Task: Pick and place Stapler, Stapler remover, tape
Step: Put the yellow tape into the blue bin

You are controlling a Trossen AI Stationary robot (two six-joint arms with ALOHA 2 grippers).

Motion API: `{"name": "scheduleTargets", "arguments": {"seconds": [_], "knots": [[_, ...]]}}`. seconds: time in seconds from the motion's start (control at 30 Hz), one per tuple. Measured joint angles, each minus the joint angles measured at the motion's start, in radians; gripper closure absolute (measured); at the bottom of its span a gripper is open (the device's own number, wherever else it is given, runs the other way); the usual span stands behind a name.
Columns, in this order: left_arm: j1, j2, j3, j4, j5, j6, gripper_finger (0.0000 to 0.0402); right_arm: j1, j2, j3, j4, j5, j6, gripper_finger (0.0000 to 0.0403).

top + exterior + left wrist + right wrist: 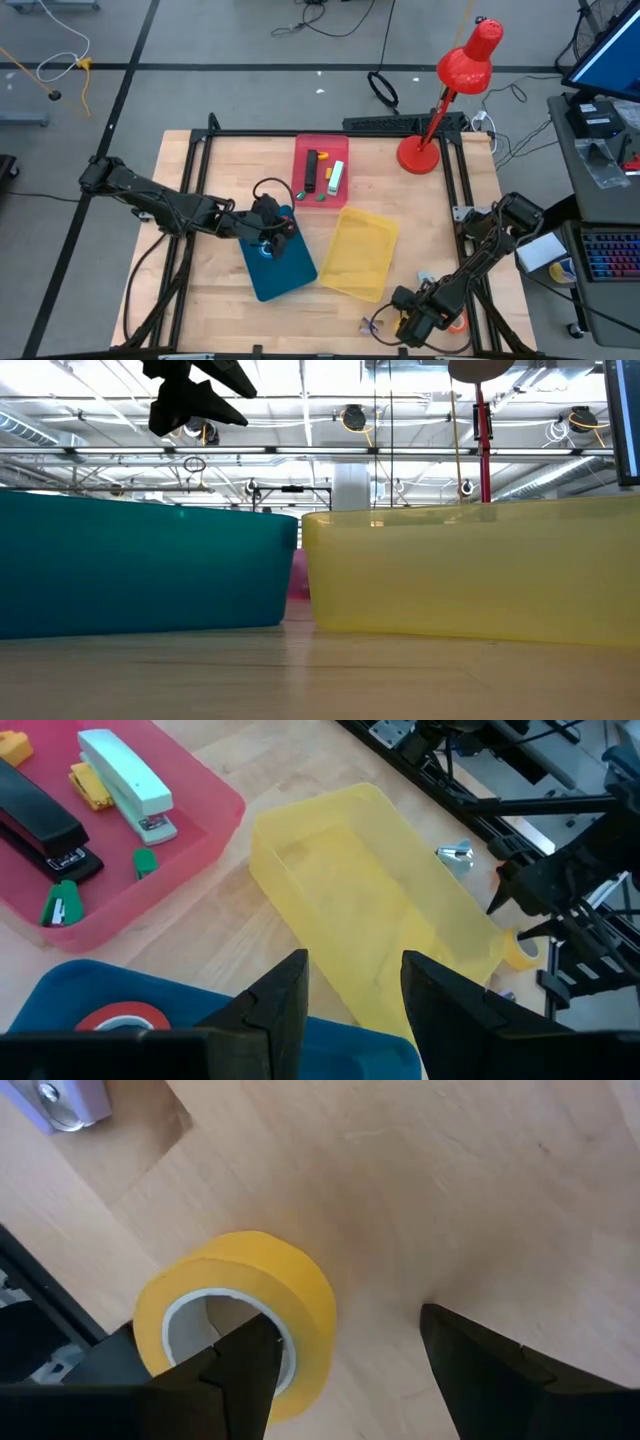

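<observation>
The left end effector [268,236] hovered over the blue tray [283,268] on the wooden surface [210,290], its 2 fingers [280,1000] parted with nothing between them. A red-orange tape roll [124,1018] lay in the blue tray just below. Beside it sat the yellow tray [362,253], with a red tray [320,170] behind both. The red tray held a black stapler [42,825], a pale green stapler [125,782], a yellow bit [88,786] and 2 small green bits [62,906].

The right end effector [408,328] was down at the surface's near right corner, its fingers spread wide and gripping nothing. One finger [235,1375] reached into the core of the yellow tape roll [240,1315], which stood on the wood, while the other stood clear beside it. A small metal piece [455,855] lay on the surface near the yellow tray. A red desk lamp [440,100] stood at the far right corner.
</observation>
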Motion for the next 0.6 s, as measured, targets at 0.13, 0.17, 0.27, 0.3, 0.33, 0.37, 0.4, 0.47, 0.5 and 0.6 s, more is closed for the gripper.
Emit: {"name": "scheduleTargets", "arguments": {"seconds": [0.13,0.17,0.27,0.3,0.33,0.37,0.4,0.47,0.5,0.6], "knots": [[0.0,0.0,0.0,0.0,0.0,0.002,0.0243,0.001,-0.002,-0.013,0.0,0.035,0.0,0.0172],[0.0,0.0,0.0,0.0,0.0,0.002,0.0243,0.001,-0.002,-0.013,-0.001,0.042,0.0,0.0171],[0.0,0.0,0.0,0.0,0.0,0.002,0.0243,0.001,-0.007,-0.014,0.003,0.057,0.002,0.0168],[0.0,0.0,0.0,0.0,0.001,0.002,0.0243,0.001,-0.01,-0.014,0.007,0.06,0.002,0.0168],[0.0,0.0,0.0,0.0,0.001,0.002,0.0243,0.001,-0.012,-0.014,0.008,0.064,0.0,0.0168],[0.0,0.0,0.0,0.0,0.0,0.002,0.0243,0.001,-0.013,-0.014,0.007,0.073,-0.001,0.0169],[0.0,0.0,0.0,0.0,0.001,0.002,0.0243,0.001,-0.013,-0.014,0.008,0.084,-0.001,0.017],[0.0,0.0,0.0,0.0,0.0,0.002,0.0243,0.003,-0.013,-0.014,0.01,0.101,-0.003,0.0172],[0.0,0.0,0.0,0.0,0.0,0.001,0.0243,0.003,-0.013,-0.015,0.011,0.101,-0.004,0.0173],[0.0,0.0,0.0,0.0,0.0,-0.001,0.0243,0.003,-0.013,-0.015,0.009,0.104,0.0,0.0178]]}}
